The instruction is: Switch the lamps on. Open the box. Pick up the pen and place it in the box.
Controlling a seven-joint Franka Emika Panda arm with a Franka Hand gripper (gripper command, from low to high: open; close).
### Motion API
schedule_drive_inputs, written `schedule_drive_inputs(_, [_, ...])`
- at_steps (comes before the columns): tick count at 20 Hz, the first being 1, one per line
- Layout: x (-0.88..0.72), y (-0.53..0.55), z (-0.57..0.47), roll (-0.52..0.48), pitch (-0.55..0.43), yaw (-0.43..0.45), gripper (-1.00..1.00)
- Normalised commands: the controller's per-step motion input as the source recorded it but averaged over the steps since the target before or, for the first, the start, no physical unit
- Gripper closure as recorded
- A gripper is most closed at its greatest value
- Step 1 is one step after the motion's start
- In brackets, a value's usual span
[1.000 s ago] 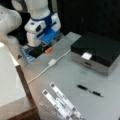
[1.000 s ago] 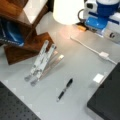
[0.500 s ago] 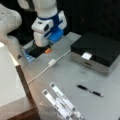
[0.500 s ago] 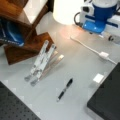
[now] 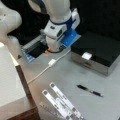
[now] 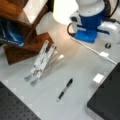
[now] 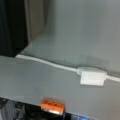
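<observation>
The large flat box (image 5: 98, 51) with black lid is closed at three o'clock; the slim black pen (image 5: 89, 90) lies at five o'clock on the grey bench (image 5: 62, 75); the tool (image 5: 53, 47) has moved toward the white cable switch (image 7: 91, 76); its opening I cannot tell.

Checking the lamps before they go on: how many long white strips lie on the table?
2. The white strips lie side by side near a front view's bottom, slanting, beside the wooden stand. Nothing appears to hide more. The gripper shows clearly.
</observation>
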Motion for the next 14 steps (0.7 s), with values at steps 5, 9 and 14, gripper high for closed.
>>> schedule_drive_inputs(5, [0.38,0.13,-0.07,0.266,0.106,-0.093,-1.0])
schedule_drive_inputs(9, [0.23,0.1,-0.2,0.349,-0.01,-0.097,-1.0])
schedule_drive_inputs(14, [0.12,0.09,-0.25,0.352,-0.13,-0.037,-1.0])
